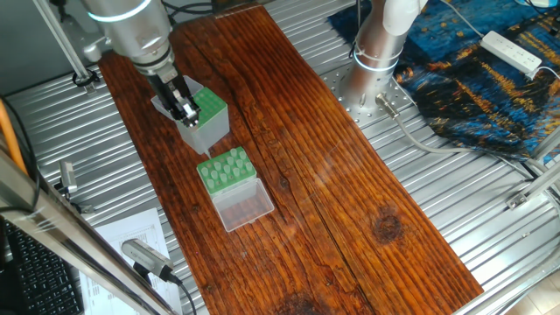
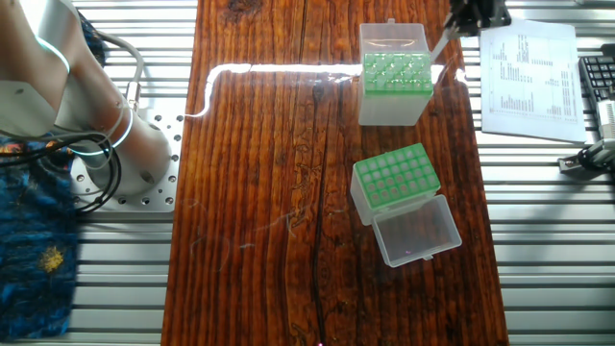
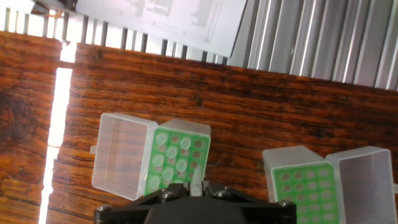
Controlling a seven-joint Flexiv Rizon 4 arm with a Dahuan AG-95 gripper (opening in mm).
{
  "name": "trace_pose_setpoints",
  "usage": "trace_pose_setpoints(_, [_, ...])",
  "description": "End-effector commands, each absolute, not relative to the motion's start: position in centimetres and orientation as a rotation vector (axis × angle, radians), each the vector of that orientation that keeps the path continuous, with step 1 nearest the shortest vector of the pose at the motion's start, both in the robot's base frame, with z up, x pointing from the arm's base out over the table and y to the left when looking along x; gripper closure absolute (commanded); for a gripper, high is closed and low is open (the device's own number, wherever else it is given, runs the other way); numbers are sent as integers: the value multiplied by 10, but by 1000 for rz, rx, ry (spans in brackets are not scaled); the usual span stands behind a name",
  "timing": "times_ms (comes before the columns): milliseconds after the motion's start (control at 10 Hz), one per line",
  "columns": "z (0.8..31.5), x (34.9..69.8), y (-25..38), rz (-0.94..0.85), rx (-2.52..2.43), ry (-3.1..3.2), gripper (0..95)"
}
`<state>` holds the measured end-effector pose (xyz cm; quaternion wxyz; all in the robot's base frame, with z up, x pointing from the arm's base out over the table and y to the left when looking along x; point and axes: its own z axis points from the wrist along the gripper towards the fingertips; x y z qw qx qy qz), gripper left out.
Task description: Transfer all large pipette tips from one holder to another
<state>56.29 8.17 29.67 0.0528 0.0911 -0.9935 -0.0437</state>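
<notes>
The gripper (image 2: 461, 23) is clamped on one large pipette tip (image 2: 441, 43), and in the hand view we see that pale cone (image 3: 198, 185) pinched between the dark fingers (image 3: 168, 198); it hangs point-down, slightly tilted, at the edge of the taller holder (image 2: 394, 104), on the side nearest the printed sheet (image 2: 530, 72). More pale tips (image 3: 166, 160) sit in that holder's green top plate (image 3: 200, 148); from the hand view we count several filled holes and several open ones; its own clear lid (image 3: 121, 155) lies folded out behind it. From one fixed view the gripper (image 1: 185, 108) appears over the other box, not this grey-sided one (image 1: 208, 129). Just beside it, not touching, we have that other rack (image 2: 394, 179), lid (image 2: 416, 229) flung open flat on the wooden board (image 2: 269, 192); whether its holes hold tips we cannot tell for sure. Both boxes sit along one side of the board, and ribbed metal table (image 2: 548, 279) runs all around it.
</notes>
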Motion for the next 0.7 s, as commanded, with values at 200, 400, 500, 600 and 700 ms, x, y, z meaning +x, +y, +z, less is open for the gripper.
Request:
trace_pose_setpoints(200, [287, 552, 86, -128, 272, -3029, 950])
trace_pose_setpoints(400, [286, 549, 88, -121, 256, -3026, 950])
trace_pose_setpoints(500, [287, 548, 88, -120, 257, -3026, 950])
trace_pose_setpoints(600, [287, 548, 88, -119, 257, -3025, 950])
trace_pose_setpoints(700, [287, 547, 88, -116, 257, -3024, 950])
